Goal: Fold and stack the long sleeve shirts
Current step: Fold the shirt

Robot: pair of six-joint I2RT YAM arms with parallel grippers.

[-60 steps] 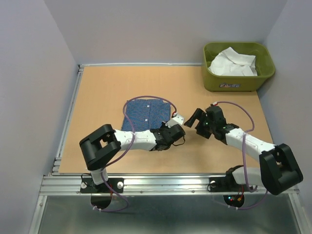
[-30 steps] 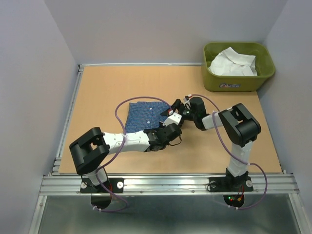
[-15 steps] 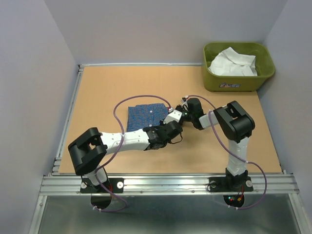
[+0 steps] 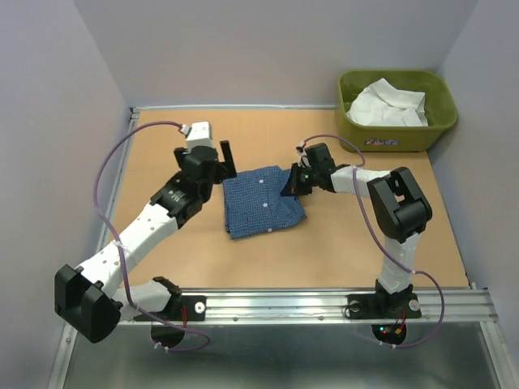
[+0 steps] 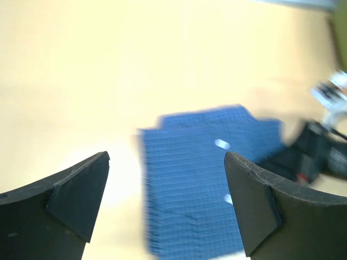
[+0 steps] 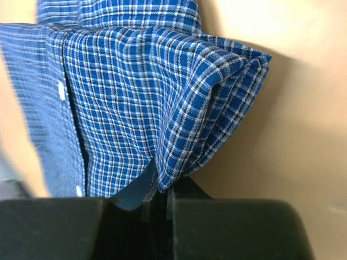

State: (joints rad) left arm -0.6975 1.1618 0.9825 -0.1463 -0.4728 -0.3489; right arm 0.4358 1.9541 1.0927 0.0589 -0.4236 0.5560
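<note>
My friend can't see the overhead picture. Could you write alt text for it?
A folded blue checked shirt lies on a tan table; the right gripper pinches one edge, while the left gripper hangs open nearby. A white shirt sits in a green tub at the far corner.

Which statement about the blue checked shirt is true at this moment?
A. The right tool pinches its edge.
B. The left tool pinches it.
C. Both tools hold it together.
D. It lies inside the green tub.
A: the right tool is shut on a folded edge of the blue checked shirt, which lies on the table, while the left tool stands open and apart from the cloth.
</note>
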